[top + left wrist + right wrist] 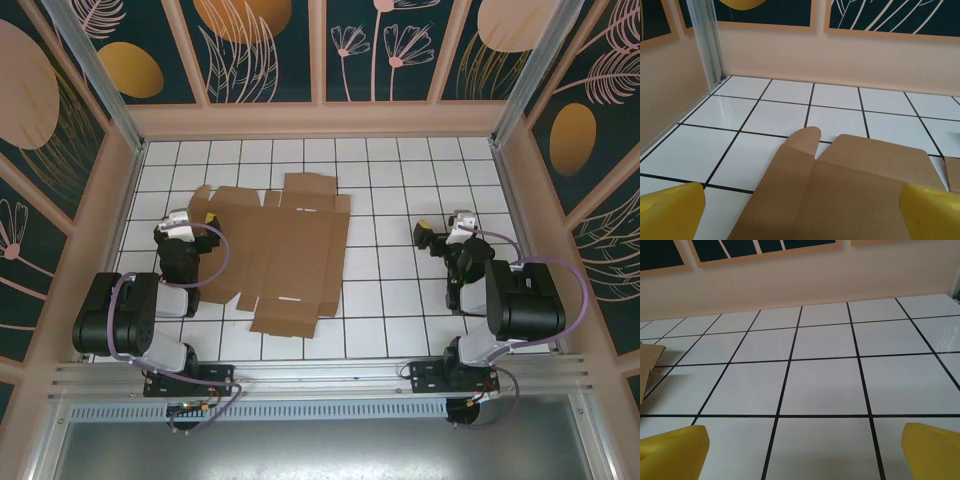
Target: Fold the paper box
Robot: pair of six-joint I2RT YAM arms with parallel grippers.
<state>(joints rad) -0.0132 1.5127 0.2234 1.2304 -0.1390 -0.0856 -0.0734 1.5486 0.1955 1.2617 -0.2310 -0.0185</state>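
The paper box (290, 255) lies unfolded and flat on the tiled floor, a brown die-cut sheet with flaps, left of centre. My left gripper (207, 222) hovers over its left edge, open, with nothing between its yellow fingertips (670, 210); the sheet's left panel and rounded tab (840, 190) fill the space ahead of it. My right gripper (432, 238) stands open over bare tiles to the right of the sheet, yellow fingertips (672, 450) wide apart. A corner of the box (649, 362) shows at the far left of the right wrist view.
Pale walls (320, 120) with dark patterned panels enclose the white tiled floor (400, 290) on three sides. A metal post (707, 40) stands in the back left corner. Open tiles lie between the sheet and the right arm.
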